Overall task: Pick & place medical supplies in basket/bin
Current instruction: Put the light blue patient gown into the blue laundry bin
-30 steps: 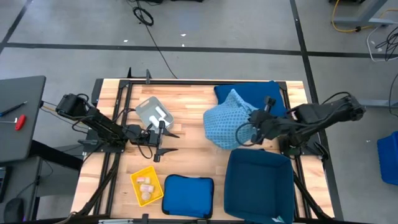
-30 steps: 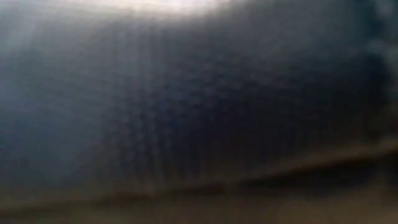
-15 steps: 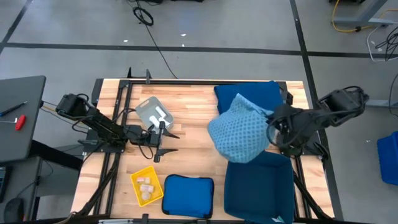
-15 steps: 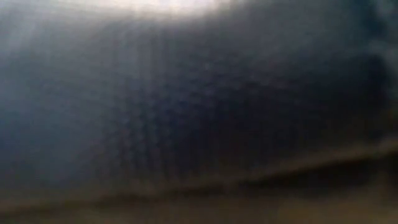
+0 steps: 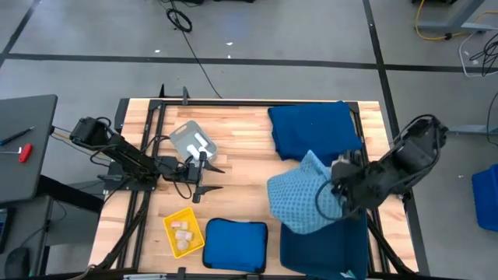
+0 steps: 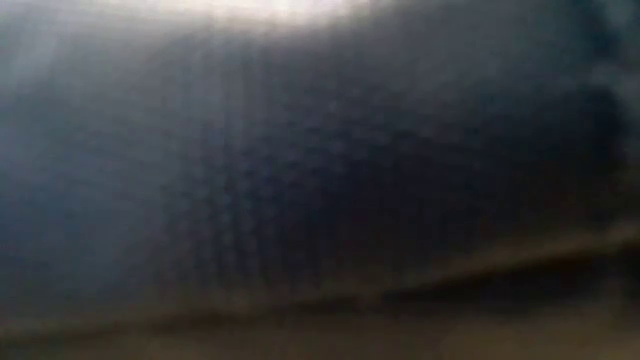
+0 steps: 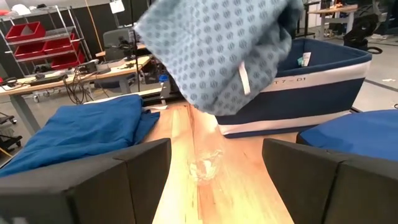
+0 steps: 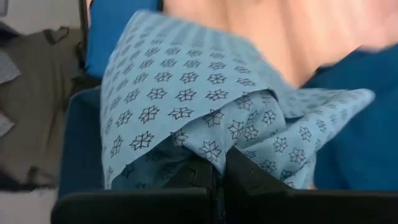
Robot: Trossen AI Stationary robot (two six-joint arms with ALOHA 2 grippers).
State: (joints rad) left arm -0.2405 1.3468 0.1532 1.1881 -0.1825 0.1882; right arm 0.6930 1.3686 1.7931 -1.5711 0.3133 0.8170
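Note:
The light blue patterned cloth [image 5: 303, 201] hangs from my right gripper [image 5: 336, 189], which is shut on it, above the far left corner of the large dark blue bin [image 5: 327, 247]. In the left wrist view the cloth [image 7: 214, 50] dangles in front of the bin [image 7: 314, 81]. The dark blue cloth [image 5: 313, 130] lies flat at the table's far right. The yellow basket [image 5: 184, 231] holds several pale packets. White packets lie in the grey tray [image 5: 191, 140]. My left gripper [image 5: 208, 177] waits open and level beside that tray. My right gripper pinches a bunched fold of the light blue cloth [image 8: 214, 149] between its two shut fingers [image 8: 245, 180], several layers gathered. The fingers slant down from above. The cloth is lifted clear and drapes slack below and around the fingers.
A flat blue pad [image 5: 235, 243] lies at the near edge between basket and bin. A small clear wrapper [image 7: 204, 167] lies on the wood in front of my left gripper. The low view is blocked by something dark and close.
My right gripper has swung from above the dark blue cloth toward the table's near edge, rising and tipping further downward. The light blue cloth has gone with it, lifted off the dark blue cloth and now hanging over the bin's far left corner.

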